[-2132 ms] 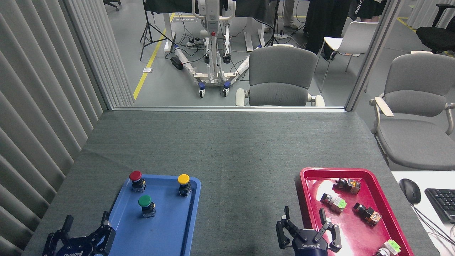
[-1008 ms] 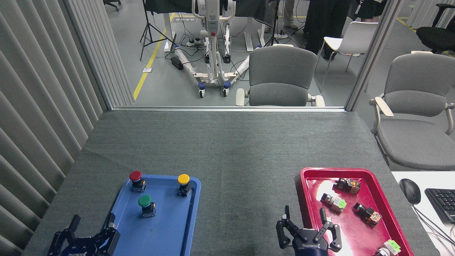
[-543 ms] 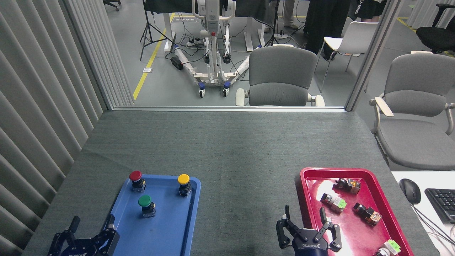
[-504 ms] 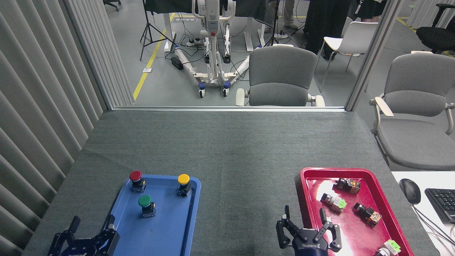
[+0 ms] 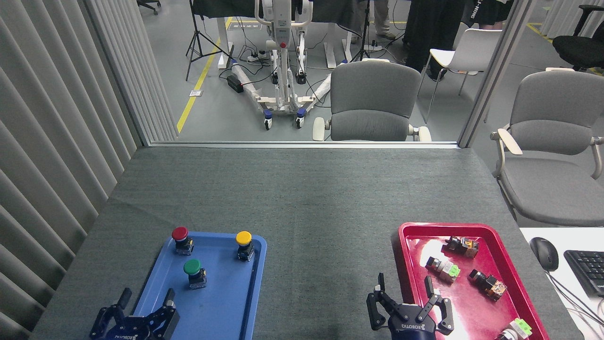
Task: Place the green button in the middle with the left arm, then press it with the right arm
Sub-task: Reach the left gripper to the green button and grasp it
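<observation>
1. Green button [image 5: 192,272] stands upright in the blue tray [image 5: 226,302], left side of the worktop [image 5: 311,208]. Nothing is touching it.
2. Same tray: red button [image 5: 180,239] at the far left corner, yellow button [image 5: 244,244] at the far right. Green one sits nearer the robot, between them.
3. Left gripper [image 5: 145,304] is at the tray's near left corner, fingers [image 5: 167,299] spread open, holding nothing. It sits near the green button but is apart from it.
4. Right gripper [image 5: 406,290] is low at the bottom edge, over the left rim of the red tray [image 5: 401,245]. Fingers open, empty.
5. Red tray carries several small switch parts [image 5: 443,269], some with light-green ends.
6. The middle [image 5: 325,264], the grey strip of worktop between the two trays, is bare.
7. Mouse [image 5: 543,253] and keyboard [image 5: 587,270] lie on a white surface at far right.
</observation>
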Available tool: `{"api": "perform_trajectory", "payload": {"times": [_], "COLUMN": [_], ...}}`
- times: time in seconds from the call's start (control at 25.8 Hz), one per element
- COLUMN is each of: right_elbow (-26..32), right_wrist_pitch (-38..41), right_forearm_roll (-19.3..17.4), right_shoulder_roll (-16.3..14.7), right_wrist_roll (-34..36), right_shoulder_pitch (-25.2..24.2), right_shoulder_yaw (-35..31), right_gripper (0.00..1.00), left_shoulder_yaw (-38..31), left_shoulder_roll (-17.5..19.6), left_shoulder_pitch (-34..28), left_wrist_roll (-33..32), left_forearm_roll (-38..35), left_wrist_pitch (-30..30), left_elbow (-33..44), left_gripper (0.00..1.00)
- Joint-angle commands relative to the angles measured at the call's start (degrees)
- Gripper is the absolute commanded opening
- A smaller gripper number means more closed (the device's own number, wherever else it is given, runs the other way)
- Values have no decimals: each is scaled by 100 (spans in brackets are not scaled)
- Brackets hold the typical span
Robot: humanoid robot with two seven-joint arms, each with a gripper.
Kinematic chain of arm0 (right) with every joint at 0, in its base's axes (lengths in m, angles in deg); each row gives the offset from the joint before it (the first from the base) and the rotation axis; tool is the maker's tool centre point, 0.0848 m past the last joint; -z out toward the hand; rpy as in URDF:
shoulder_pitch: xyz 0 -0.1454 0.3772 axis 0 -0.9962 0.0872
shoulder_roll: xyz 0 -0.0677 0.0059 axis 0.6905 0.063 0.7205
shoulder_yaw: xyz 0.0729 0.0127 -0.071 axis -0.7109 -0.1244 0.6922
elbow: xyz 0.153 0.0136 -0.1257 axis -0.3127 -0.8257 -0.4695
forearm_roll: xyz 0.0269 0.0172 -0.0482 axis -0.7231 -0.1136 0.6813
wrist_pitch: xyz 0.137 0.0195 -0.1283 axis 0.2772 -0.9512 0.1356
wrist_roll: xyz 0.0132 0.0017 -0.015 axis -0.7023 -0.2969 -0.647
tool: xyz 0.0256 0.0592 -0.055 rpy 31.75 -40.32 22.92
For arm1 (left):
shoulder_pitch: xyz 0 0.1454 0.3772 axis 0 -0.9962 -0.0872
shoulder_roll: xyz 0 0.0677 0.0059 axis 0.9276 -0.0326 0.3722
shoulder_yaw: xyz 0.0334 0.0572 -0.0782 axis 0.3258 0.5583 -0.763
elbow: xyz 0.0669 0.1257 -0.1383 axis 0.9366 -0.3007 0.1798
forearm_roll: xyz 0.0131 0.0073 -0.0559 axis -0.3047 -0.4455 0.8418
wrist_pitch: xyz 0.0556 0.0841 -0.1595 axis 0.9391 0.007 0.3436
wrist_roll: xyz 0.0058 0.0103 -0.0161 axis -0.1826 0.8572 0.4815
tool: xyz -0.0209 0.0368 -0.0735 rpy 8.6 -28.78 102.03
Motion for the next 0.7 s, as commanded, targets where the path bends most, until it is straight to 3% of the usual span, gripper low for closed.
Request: {"api": "perform_trajectory", "payload": {"times": [0.0,0.23,0.66], "right_elbow": [0,0,0], "right_wrist_pitch": [-8,-8,1], "right_forearm_roll": [2,2,2], "right_shoulder_roll": [2,-7,-33], "right_wrist_roll": [-1,-1,-1], "right_shoulder_pitch": [5,5,-4], "right_shoulder_yaw": [0,0,-9], "right_gripper": [99,99,99], "left_shoulder_yaw": [176,457,730], "left_shoulder_roll": [-16,-69,-148], "left_shoulder_pitch": [96,457,1151], "left_wrist_roll": [-30,-12,23], "left_forearm_roll": [-36,-413,-440], "left_wrist_pitch": [-20,-72,-72], "left_elbow": [-158,-624,-1599], "left_gripper": [99,99,97]}}
